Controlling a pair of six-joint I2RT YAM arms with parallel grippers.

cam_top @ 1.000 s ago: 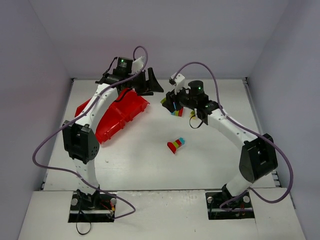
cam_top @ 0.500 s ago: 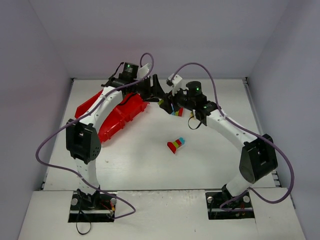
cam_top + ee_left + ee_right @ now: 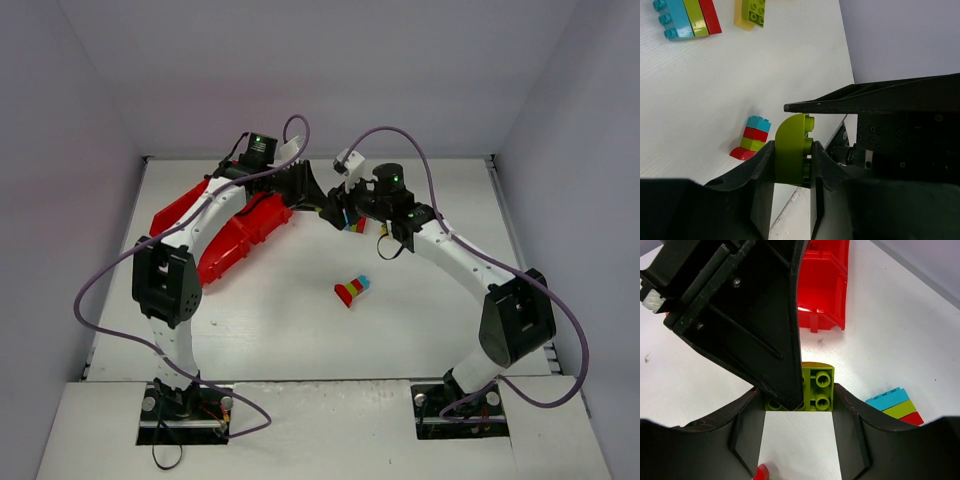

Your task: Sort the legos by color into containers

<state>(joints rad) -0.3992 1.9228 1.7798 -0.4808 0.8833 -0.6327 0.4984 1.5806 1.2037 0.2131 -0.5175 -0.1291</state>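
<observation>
— Lime brick (image 3: 790,145): who do we see gripping it?
— Both. Our left gripper (image 3: 792,149) pinches it between nearly closed fingers, and our right gripper (image 3: 799,392) clamps its sides too, just right of the red tray (image 3: 235,245).
— And farther out?
— We see a red, lime and teal stack (image 3: 351,290) lying on the white table (image 3: 300,330), nearer our bases.

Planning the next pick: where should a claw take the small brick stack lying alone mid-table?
Come from above and pinch the stack across its middle, on the two long flat sides. It lies on its side, diagonal, and its red end flares wider, so I'd avoid that end.
</observation>
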